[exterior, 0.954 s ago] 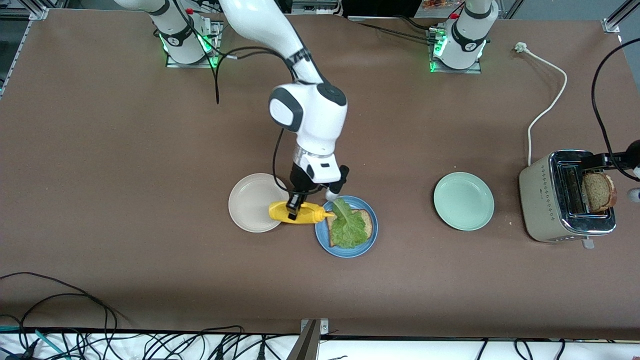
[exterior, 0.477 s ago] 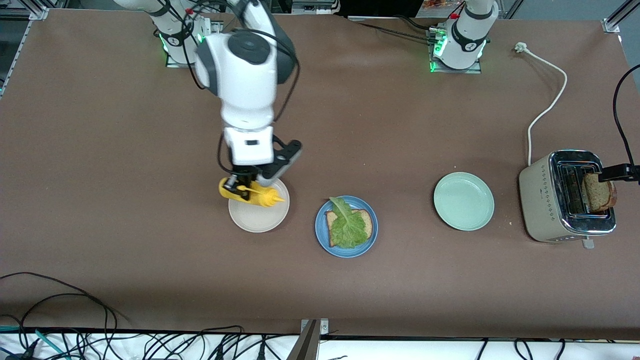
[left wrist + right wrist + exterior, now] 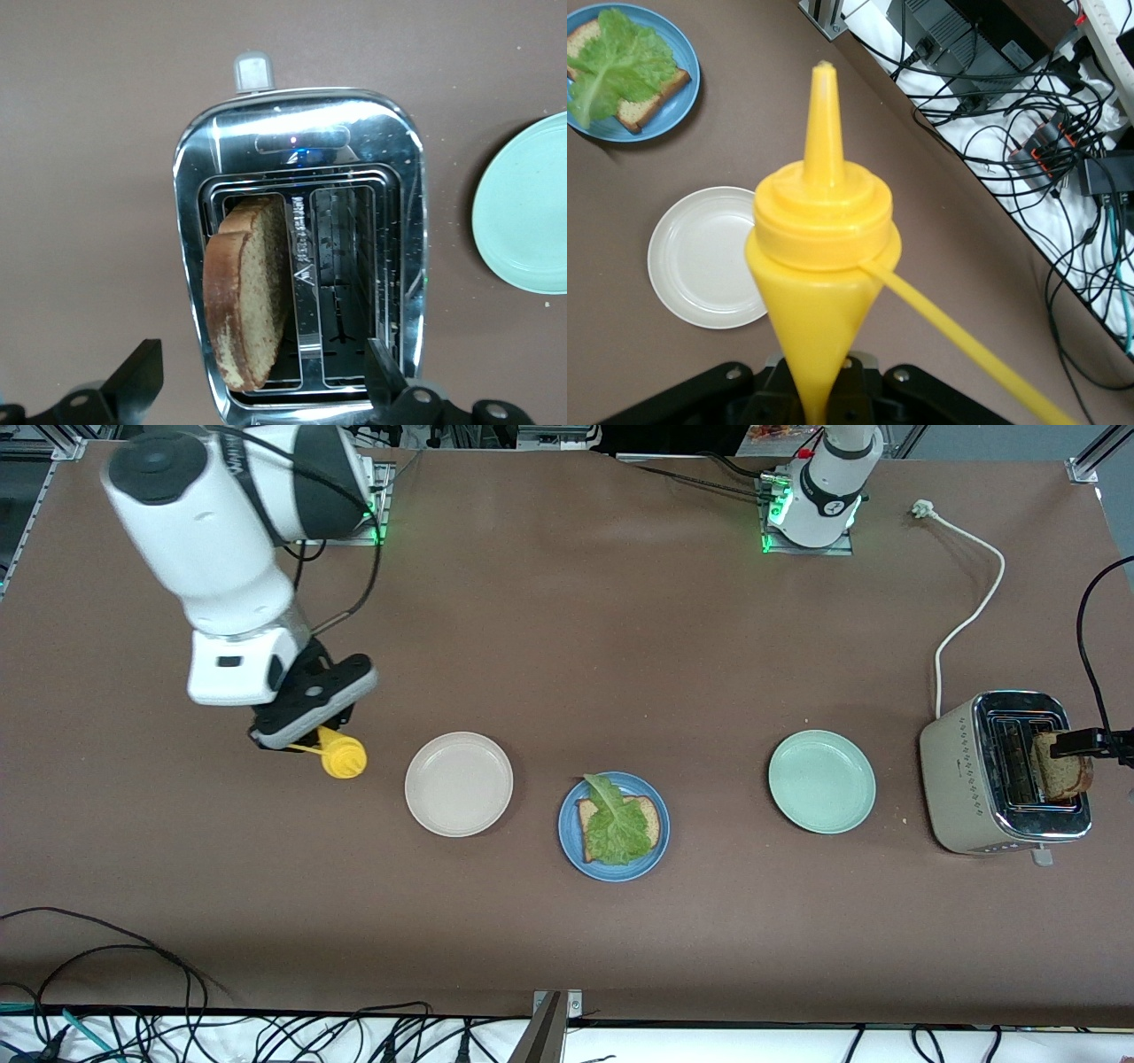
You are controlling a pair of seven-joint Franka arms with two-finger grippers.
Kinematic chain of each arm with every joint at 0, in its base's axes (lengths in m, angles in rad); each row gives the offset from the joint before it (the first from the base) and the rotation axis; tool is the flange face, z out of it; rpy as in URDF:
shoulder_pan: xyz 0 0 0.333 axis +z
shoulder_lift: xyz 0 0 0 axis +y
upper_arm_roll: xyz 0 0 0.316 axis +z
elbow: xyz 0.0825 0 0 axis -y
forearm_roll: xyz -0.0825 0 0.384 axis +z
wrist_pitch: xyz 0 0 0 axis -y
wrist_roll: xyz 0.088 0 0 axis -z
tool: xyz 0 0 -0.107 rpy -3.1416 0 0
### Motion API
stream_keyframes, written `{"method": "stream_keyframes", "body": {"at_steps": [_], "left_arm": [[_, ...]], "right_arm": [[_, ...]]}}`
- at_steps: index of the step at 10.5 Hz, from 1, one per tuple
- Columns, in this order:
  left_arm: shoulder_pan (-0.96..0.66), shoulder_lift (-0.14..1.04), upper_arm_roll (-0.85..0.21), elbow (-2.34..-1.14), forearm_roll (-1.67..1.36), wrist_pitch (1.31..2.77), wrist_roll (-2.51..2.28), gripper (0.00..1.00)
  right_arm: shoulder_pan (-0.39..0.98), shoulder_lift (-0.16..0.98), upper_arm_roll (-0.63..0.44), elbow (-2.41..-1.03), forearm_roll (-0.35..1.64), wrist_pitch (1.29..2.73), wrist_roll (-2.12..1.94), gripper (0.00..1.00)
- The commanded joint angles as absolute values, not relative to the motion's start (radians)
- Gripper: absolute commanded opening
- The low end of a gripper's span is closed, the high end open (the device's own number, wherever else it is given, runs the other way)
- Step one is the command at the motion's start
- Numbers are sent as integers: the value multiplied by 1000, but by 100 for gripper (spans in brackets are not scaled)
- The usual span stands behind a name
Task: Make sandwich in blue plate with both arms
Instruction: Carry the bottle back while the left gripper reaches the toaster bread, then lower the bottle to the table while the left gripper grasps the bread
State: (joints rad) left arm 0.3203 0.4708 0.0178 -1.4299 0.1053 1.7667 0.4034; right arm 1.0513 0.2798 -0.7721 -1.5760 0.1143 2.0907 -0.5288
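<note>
Yellow plastic identifies the squeeze bottle (image 3: 341, 758) now clamped in the right end effector (image 3: 306, 731), fingers pressed tight on its body. One second ago this bottle was laid nozzle-first at the rim of the blue plate (image 3: 571, 849); half a second ago it was over the cream plate (image 3: 458, 783). It is now carried clear of both plates, over bare desk toward the right arm's end. In the right wrist view the bottle (image 3: 822, 257) points its nozzle away from the end effector, with the cream plate (image 3: 700, 257) and the blue plate (image 3: 673, 97) both well apart from it.

Judgement: the sauce step appears finished and the bottle is being taken away for set-down.

The blue plate sits near the middle of the desk, between the cream plate and the mint plate (image 3: 821, 781). On it lies one bread slice (image 3: 651, 821) with the lettuce leaf (image 3: 616, 824) draped over it. No top slice is in place.

The left end effector (image 3: 266, 390) hangs spread wide over the toaster (image 3: 1001, 775) at the left arm's end of the desk, fingers either side of the second bread slice (image 3: 248, 292), which stands in one slot. Over the last second it has come down and moved across by about a hand's width.

Judgement: remaining work is gripping that slice, lifting it out and laying it on the lettuce.
</note>
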Motion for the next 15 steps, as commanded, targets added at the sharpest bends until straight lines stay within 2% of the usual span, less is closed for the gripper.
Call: {"method": "stream_keyframes", "body": {"at_steps": [1,3,5,7,8,10,15], "left_arm": [[342,491,9,-1411,117,1773,449,100],[356,497,11,-1411,95,1790,451,100],[364,503,11,-1411,87,1790,451,94],[367,512,11,-1411,86,1792,451,94],[368,523,11,-1411,84,1792,451,94],[382,525,9,-1411,74,1801,451,94],[383,526,11,-1411,78,1807,465,34]], "right_arm": [[1016,245,-756,-1608,150,2097,-548,0],[1006,244,-779,-1611,167,2095,-548,0],[997,244,-810,-1623,210,2095,-549,0],[919,244,-790,-1634,260,2073,-604,0],[843,245,-751,-1635,332,2054,-682,0],[607,244,-547,-1634,365,2045,-750,0],[157,250,-130,-1655,426,2048,-880,0]]}}
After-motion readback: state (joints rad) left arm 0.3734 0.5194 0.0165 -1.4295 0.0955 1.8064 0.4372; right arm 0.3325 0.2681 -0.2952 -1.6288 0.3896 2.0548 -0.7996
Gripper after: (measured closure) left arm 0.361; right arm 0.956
